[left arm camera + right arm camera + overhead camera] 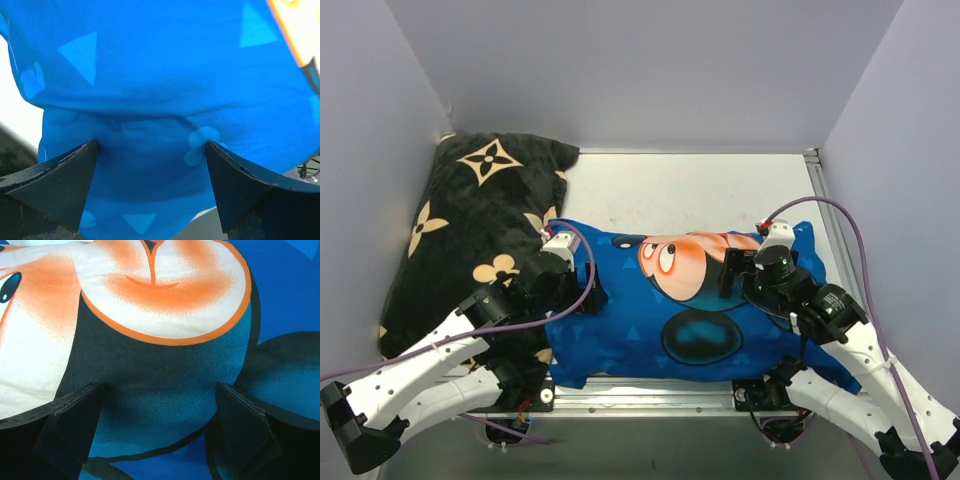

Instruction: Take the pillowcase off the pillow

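The blue pillowcase (690,310) with its cartoon mouse print lies face up across the middle of the table, bulging as if stuffed. The pillow is hidden inside it. My left gripper (582,292) is at the pillowcase's left end and stands open. In the left wrist view the left gripper (151,144) has patterned blue fabric (160,90) swelling between its spread fingertips. My right gripper (738,275) hovers over the right part of the print, also open. In the right wrist view the right gripper (159,386) straddles the dark area under the mouse's face (160,295), with nothing pinched.
A large black cushion (470,230) with beige flower motifs lies along the left wall, touching the pillowcase's left end. Bare table (700,190) shows behind the pillowcase. The metal front edge (650,400) runs just below it. Grey walls enclose the left, back and right sides.
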`<act>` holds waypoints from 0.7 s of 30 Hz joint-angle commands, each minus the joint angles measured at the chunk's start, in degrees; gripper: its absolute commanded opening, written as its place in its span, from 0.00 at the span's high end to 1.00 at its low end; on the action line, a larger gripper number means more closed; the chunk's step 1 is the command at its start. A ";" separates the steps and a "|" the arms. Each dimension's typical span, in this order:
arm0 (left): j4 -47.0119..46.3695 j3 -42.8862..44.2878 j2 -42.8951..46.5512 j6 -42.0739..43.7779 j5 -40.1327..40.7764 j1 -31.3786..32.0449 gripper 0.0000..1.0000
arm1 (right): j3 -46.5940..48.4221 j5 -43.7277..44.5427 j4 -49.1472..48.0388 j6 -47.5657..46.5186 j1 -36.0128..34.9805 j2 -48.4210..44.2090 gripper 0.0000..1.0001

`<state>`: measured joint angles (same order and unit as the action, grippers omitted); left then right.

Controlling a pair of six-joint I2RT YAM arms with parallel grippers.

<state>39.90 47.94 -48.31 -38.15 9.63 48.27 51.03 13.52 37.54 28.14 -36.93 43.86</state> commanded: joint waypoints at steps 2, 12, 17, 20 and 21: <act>-1.74 -3.37 -0.64 -1.66 -1.79 -0.11 0.03 | 1.62 -0.86 -0.09 -1.51 -0.95 2.02 0.00; -10.81 -3.05 -4.06 -0.34 -4.36 -0.11 0.87 | 7.85 -3.06 -3.17 -6.43 -7.88 8.08 0.00; -10.02 1.53 -6.26 -2.36 1.26 -0.28 1.00 | 11.99 6.85 -3.70 -10.81 -24.98 13.70 0.00; -8.70 5.05 -8.19 -3.59 3.29 -0.98 1.00 | 12.69 12.92 -3.70 -13.10 -32.31 17.13 0.00; -8.44 5.92 -9.07 -3.68 3.38 -1.16 1.00 | 12.35 14.24 -3.79 -14.24 -36.33 18.45 0.00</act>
<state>32.93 48.90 -55.94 -40.42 9.30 48.03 62.28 19.20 33.32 18.44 -66.92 59.90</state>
